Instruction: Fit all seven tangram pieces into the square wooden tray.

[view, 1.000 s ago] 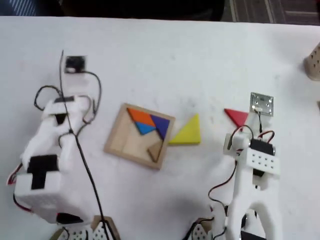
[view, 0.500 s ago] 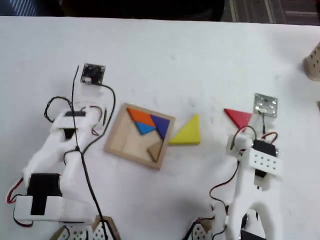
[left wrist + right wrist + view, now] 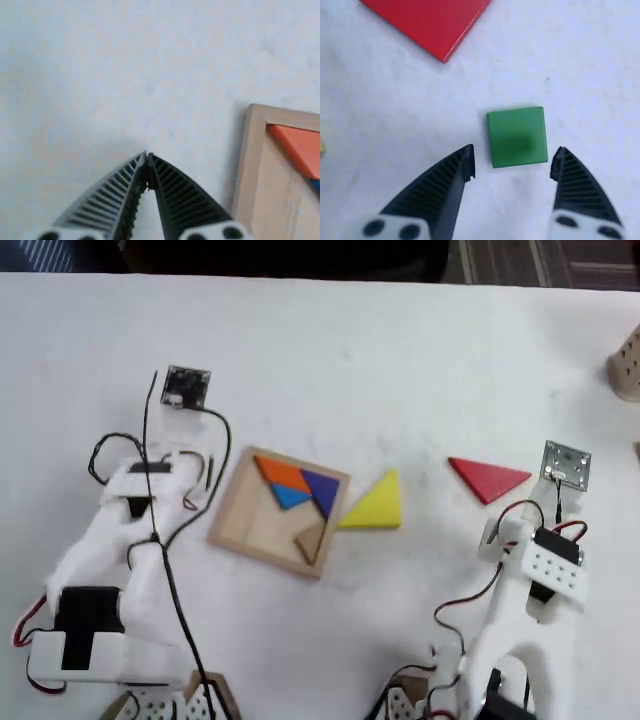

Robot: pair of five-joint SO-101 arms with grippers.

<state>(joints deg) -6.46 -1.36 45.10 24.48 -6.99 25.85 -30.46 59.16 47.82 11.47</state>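
Observation:
The square wooden tray [image 3: 232, 512] lies mid-table holding an orange piece [image 3: 282, 473], a small blue piece [image 3: 292, 497], a purple piece [image 3: 323, 490] and a wood-coloured piece [image 3: 312, 538]. A yellow triangle [image 3: 375, 504] touches the tray's right side. Further right lies a red triangle [image 3: 488, 479]. My right gripper [image 3: 515, 152] is open over a green square [image 3: 516, 136], which sits between its fingertips beside the red triangle [image 3: 427, 20]. My left gripper [image 3: 147, 158] is shut with nothing in it, above bare table just left of the tray's corner [image 3: 250, 150] and orange piece [image 3: 300, 147].
The left arm [image 3: 120, 510] with its loose black cables stands left of the tray; the right arm [image 3: 535, 565] is at the right front. A perforated wooden object [image 3: 628, 365] pokes in at the right edge. The table's far edge runs along the top.
The right arm has shifted to the right, uncovering the whole red triangle. The left arm moved right toward the tray's left side a second ago and has stayed there since.

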